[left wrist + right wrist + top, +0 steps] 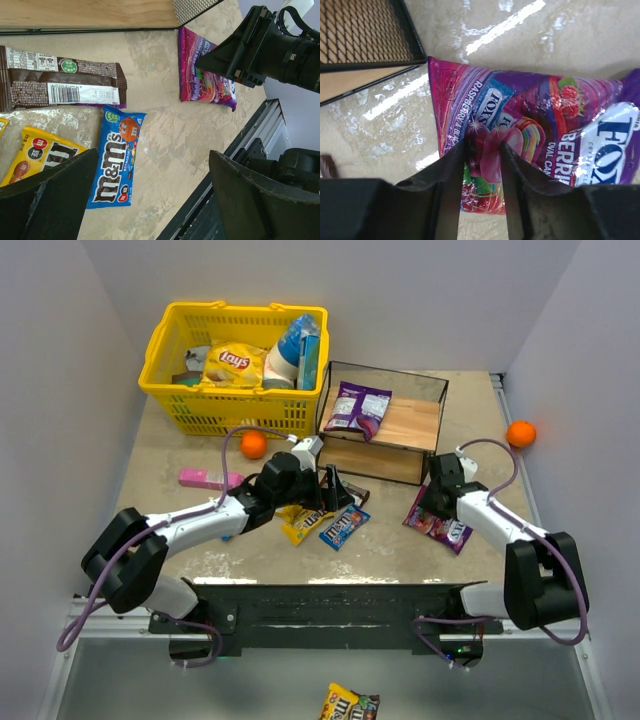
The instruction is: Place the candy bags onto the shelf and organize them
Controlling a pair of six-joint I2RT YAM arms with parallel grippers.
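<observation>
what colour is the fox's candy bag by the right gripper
Glossy purple; the Fox's candy bag shows best in the right wrist view.

Yellow basket [200, 412] back-left, Lays bag [232, 365] inside; orange [254, 444] beside it; second orange [520, 433] far right.

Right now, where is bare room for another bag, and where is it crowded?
The shelf top is bare right of its purple bag. Crowded: the table before its left half, with the yellow packet and blue packet.
</observation>
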